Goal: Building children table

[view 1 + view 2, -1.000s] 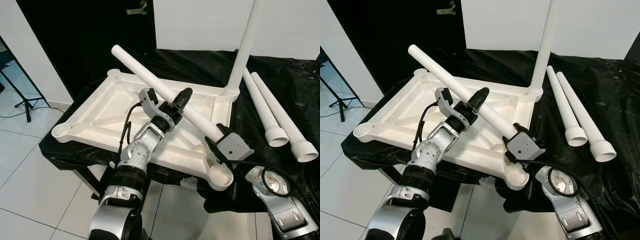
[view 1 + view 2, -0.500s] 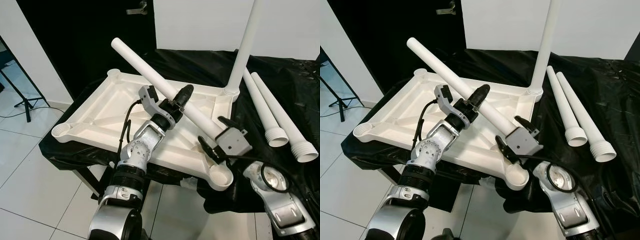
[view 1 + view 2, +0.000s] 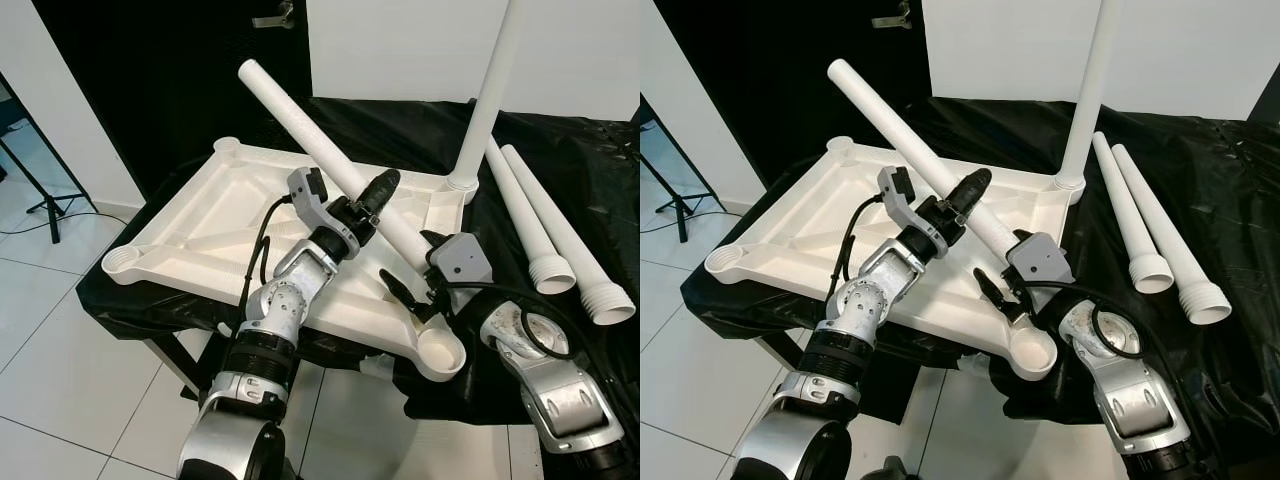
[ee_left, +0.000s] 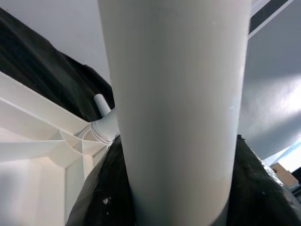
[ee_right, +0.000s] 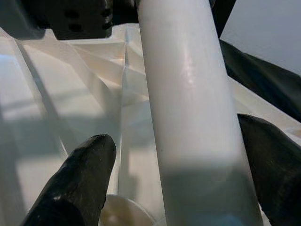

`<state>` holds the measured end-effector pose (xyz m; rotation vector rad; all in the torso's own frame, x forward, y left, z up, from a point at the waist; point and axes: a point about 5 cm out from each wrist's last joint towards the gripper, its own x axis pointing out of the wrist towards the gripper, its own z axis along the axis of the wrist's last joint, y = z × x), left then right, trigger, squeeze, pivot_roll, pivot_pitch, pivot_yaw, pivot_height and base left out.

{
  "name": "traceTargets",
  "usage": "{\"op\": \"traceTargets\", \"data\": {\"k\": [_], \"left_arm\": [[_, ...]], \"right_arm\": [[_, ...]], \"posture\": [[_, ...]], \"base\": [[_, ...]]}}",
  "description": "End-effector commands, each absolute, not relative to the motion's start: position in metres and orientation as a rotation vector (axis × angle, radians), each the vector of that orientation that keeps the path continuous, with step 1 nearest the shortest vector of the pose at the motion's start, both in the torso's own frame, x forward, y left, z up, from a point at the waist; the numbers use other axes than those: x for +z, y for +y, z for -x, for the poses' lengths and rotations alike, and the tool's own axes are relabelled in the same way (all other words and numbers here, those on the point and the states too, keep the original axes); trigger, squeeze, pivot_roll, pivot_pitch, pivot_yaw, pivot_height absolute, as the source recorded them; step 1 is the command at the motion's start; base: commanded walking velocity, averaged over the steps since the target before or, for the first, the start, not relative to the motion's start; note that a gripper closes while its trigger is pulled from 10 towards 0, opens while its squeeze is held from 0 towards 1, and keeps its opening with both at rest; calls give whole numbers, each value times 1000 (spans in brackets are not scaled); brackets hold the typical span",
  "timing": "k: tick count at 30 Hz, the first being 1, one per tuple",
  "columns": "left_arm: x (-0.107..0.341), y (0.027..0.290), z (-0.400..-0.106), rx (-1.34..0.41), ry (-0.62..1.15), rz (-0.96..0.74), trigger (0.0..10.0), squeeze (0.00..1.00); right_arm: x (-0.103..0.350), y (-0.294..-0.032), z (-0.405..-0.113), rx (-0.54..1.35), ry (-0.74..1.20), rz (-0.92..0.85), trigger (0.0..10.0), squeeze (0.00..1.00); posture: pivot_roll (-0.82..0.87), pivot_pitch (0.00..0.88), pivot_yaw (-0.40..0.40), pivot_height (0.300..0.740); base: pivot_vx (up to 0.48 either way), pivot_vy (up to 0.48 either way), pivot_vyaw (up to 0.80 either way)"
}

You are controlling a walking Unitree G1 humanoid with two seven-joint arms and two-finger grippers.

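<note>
Gripping a white leg (image 3: 320,145) mid-shaft, the left gripper (image 3: 368,200) is clamped around it and holds it slanted over the upturned tabletop (image 3: 205,225). The right gripper (image 3: 425,285) brackets the leg's lower end with fingers spread, not pinching, just above the near corner socket (image 3: 440,352). Misalignment is the risk: with the leg tilted, its threads could cross or the end could skid off the socket rim.

The table (image 3: 190,225) was viewed downward from the head; the leg (image 4: 178,117) was seen close by both wrists.
</note>
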<state>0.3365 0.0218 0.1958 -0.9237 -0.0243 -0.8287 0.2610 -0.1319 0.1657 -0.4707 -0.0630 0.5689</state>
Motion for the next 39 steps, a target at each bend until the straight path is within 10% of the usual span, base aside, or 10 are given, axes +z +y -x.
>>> {"op": "traceTargets", "data": {"k": [1, 2, 4, 12, 15, 19, 23, 37, 38, 39], "left_arm": [[219, 11, -322, -1116, -208, 967, 0, 0], [223, 10, -320, -1129, -222, 968, 0, 0], [230, 9, -317, -1148, -245, 964, 0, 0], [232, 8, -319, -1131, -247, 925, 5255, 0], [229, 8, -318, -1124, -245, 909, 10000, 1000], [231, 7, -319, -1103, -260, 897, 10000, 1000], [236, 7, -320, -1077, -276, 895, 10000, 0], [238, 8, -320, -1061, -264, 895, 10000, 0], [238, 8, -318, -1080, -265, 913, 1137, 0], [238, 8, -318, -1080, -265, 913, 1137, 0]], "right_arm": [[156, -127, -260, 611, -14, 454, 10000, 0], [155, -126, -262, 611, -3, 458, 10000, 0], [154, -126, -263, 623, 12, 460, 0, 0], [156, -127, -264, 618, 20, 442, 0, 0], [159, -134, -269, 540, 1, 502, 0, 0], [159, -136, -272, 485, -26, 569, 0, 0], [150, -138, -275, 391, -75, 744, 0, 0], [123, -156, -276, 111, -130, 1019, 0, 0], [122, -160, -276, 69, -154, 1046, 0, 0], [122, -160, -276, 69, -154, 1046, 0, 0]], "posture": [[75, 0, 35, 740], [76, 0, 36, 740], [78, 0, 36, 740], [78, 0, 39, 740], [71, 0, 46, 740], [70, 0, 48, 740], [70, 0, 47, 740], [81, 0, 51, 740], [79, 0, 51, 740], [79, 0, 51, 740]], "base": [[0, 0, 0], [0, 0, 0], [0, 0, 0], [0, 0, 0], [0, 0, 0], [0, 0, 0], [0, 0, 0], [0, 0, 0], [0, 0, 0], [0, 0, 0]]}}
